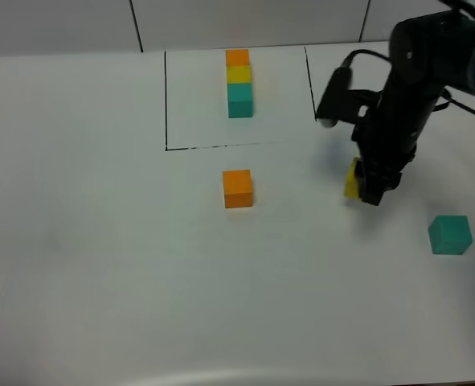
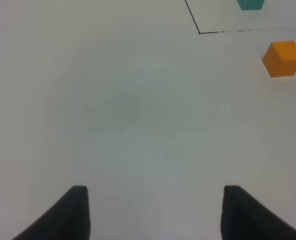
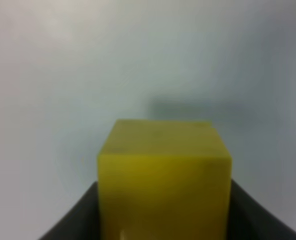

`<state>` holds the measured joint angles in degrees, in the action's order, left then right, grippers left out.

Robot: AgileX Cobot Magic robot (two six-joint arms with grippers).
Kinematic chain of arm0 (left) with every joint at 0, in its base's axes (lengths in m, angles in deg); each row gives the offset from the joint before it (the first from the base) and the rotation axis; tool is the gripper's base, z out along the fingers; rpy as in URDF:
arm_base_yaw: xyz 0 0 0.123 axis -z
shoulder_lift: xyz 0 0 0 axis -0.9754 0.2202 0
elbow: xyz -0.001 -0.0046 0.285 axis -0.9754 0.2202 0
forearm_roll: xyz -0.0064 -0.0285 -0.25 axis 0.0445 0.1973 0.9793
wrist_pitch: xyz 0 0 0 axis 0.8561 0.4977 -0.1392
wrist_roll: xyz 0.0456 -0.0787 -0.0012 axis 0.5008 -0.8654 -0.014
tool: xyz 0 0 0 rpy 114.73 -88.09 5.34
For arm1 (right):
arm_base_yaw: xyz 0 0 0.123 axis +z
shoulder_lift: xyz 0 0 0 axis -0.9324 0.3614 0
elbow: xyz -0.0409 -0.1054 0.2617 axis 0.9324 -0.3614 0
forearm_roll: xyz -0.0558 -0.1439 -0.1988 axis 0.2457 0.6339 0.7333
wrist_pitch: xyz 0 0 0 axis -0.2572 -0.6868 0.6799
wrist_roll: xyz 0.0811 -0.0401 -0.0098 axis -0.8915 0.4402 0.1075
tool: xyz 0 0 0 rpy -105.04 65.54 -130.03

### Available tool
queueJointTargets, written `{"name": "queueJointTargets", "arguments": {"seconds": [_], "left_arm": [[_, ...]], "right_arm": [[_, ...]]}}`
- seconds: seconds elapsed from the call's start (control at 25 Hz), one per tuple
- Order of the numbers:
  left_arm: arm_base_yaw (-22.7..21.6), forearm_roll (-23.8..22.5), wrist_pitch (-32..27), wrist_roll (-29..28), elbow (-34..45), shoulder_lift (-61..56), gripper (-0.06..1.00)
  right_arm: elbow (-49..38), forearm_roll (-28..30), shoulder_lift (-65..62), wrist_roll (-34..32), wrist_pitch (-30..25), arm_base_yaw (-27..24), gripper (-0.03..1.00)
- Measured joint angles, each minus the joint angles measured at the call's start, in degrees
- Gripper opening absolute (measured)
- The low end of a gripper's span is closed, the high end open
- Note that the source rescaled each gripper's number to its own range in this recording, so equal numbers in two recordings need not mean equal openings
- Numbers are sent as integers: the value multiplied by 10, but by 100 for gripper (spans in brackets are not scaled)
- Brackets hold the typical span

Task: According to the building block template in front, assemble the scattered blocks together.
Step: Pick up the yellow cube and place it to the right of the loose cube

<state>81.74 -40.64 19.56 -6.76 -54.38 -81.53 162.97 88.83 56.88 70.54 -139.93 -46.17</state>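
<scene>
A white table (image 1: 100, 265) was seen from above. At its far side, a thin black outline (image 1: 166, 96) drawn on the surface enclosed the building block template (image 1: 239, 83), a joined row of orange, yellow and teal cubes with orange farthest away. The three loose cubes all lay outside that outline. The orange cube (image 1: 238, 188) sat on the table just beyond the outline's near line, in line with the template. To its right, the right gripper (image 1: 371, 189) was clamped on the yellow cube (image 1: 352, 181), one dark finger on each side. The cube was lifted clear of the table. The teal cube (image 1: 449, 235) rested nearer and farther right, apart from that gripper. The left gripper (image 2: 155, 215) was partly open over bare table, holding nothing.
</scene>
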Motion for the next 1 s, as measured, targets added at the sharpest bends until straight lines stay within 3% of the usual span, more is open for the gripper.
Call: {"name": "queueJointTargets", "arguments": {"seconds": [0.36,0.68,1.0], "left_arm": [[0,0,0,0,0,0,25],[0,0,0,0,0,0,25],[0,0,0,0,0,0,25]], "right_arm": [[1,43,2,88,78,80,4],[115,38,76,120,-10,85,4],[174,3,125,121,-26,100,4]]}}
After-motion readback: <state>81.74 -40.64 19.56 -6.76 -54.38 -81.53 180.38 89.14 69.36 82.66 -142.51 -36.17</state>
